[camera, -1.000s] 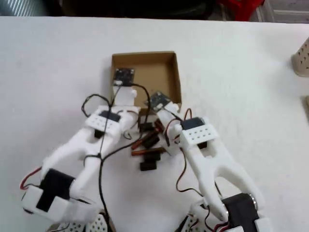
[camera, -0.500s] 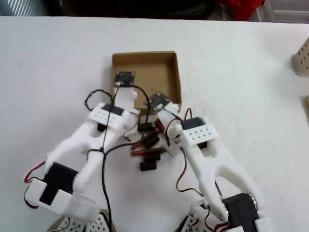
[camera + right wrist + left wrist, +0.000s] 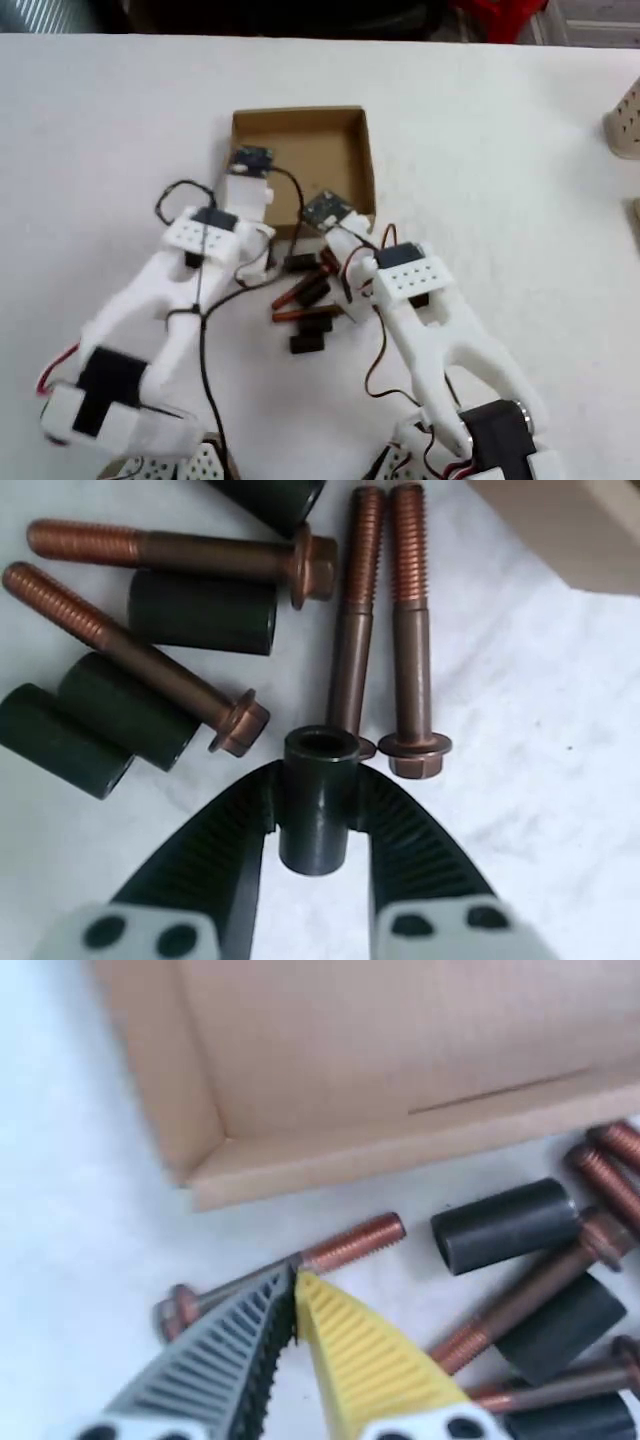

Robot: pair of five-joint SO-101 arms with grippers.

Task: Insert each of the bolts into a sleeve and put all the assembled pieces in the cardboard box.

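Bolt point(image 3: 350, 1244) lies just outside a corner of the cardboard box point(image 3: 200, 1090), my left gripper point(image 3: 293, 1282) shut empty over its shank, while my right gripper point(image 3: 318, 780) clamps a black sleeve point(image 3: 318, 820). No pinch holds it yet, and I judge the bolt could swivel or slip when lifted and miss the bore. My right wrist view gives the sleeve's open bore plainly, where the high view gives instead how both grippers stand before the box.
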